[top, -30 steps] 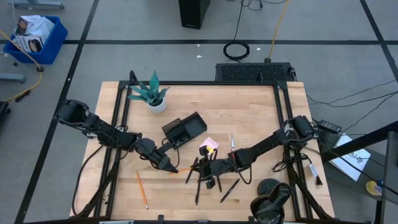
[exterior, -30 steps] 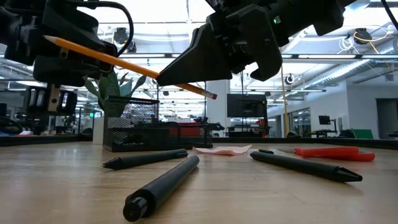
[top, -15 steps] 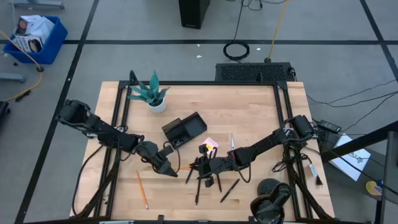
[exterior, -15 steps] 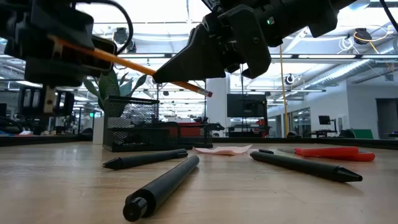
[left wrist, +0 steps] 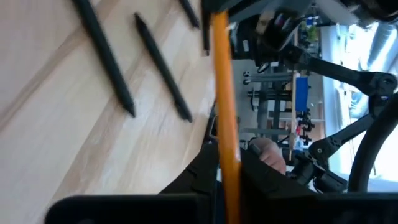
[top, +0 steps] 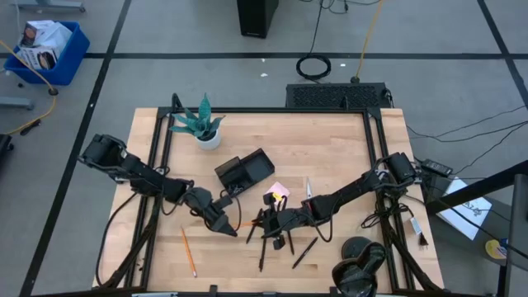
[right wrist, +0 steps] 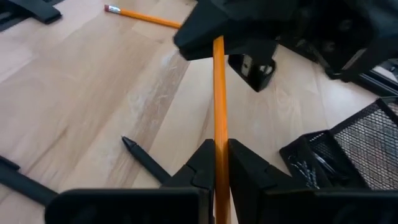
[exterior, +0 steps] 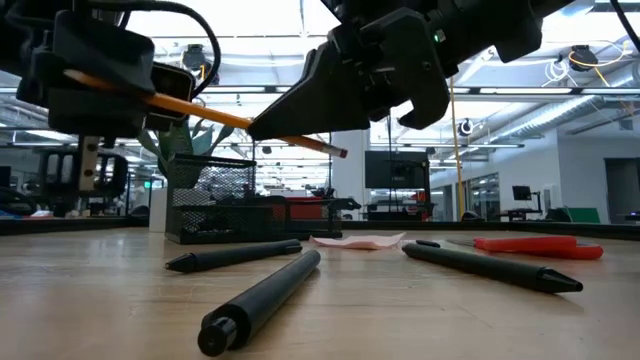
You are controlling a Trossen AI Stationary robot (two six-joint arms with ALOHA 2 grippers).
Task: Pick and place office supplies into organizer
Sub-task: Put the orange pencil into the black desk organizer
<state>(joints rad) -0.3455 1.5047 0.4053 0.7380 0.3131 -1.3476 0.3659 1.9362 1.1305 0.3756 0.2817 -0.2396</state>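
Orange pencil (exterior: pixel 230 120) hangs above the worktop (top: pixel 330 148), between the two end effectors: the left end effector (top: pixel 228 230) is still closing its fingers on one end, and the right end effector (top: pixel 255 224) has its fingers closed tight on the other. In both wrist views the pencil runs straight up between that arm's own two dark fingers, with no gap beside it. In the low view it slopes, eraser end lower, well clear of the wood.

The two end effectors meet near the middle of the worktop's front half, tips a clear gap apart. Below and around them lie several black pens (exterior: pixel 262 300) flat on the wood, toward the front edge. A second orange pencil (top: pixel 188 252) lies alone near the front-left corner. The black mesh organizer (top: pixel 245 172) sits just behind the meeting point, toward the worktop's centre. A pink sticky-note pad (top: pixel 279 190) lies just beside the organizer on its right, and red-handled scissors (exterior: pixel 538 245) lie further right. A potted plant (top: pixel 201 125) stands near the back-left corner.
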